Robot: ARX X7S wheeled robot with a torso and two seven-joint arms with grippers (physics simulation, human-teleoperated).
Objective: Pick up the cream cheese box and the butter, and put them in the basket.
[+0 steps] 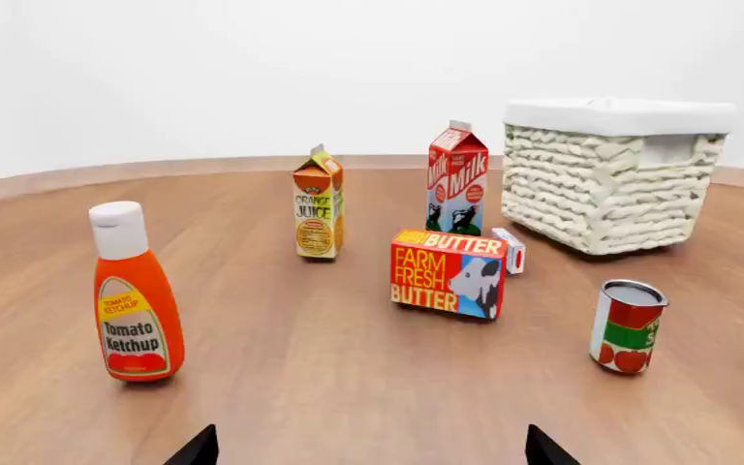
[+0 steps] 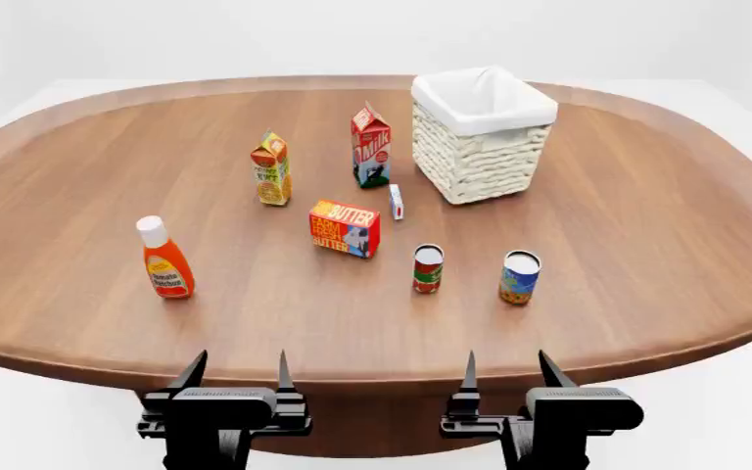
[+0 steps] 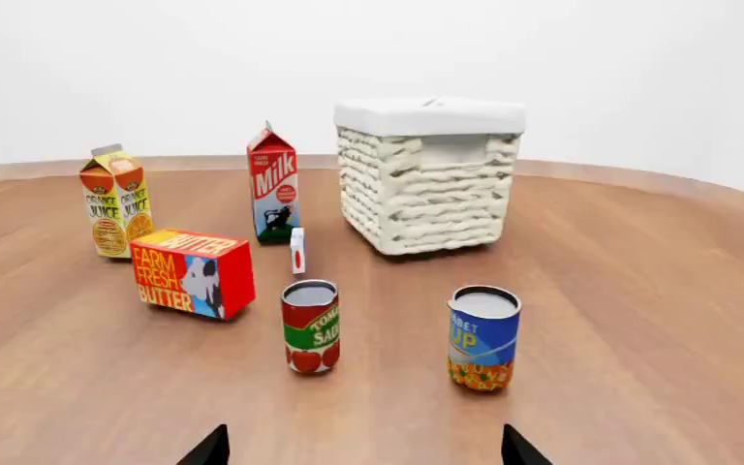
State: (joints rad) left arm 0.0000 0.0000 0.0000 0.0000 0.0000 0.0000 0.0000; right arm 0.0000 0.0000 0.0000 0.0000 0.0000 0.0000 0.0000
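Note:
The orange-red butter (image 2: 345, 228) box stands mid-table; it also shows in the left wrist view (image 1: 448, 273) and right wrist view (image 3: 193, 273). The small white cream cheese box (image 2: 398, 202) stands upright just behind it, between the butter and the basket; it shows in the wrist views too (image 1: 511, 251) (image 3: 297, 250). The white wicker basket (image 2: 481, 147) stands at the back right (image 1: 604, 189) (image 3: 426, 189). My left gripper (image 2: 236, 374) and right gripper (image 2: 504, 372) are open and empty at the table's near edge, well short of everything.
A ketchup bottle (image 2: 164, 258) stands at the left. An orange juice carton (image 2: 271, 169) and a red milk carton (image 2: 371, 147) stand behind the butter. A red can (image 2: 427, 269) and a blue-yellow can (image 2: 520, 277) stand in front of the basket.

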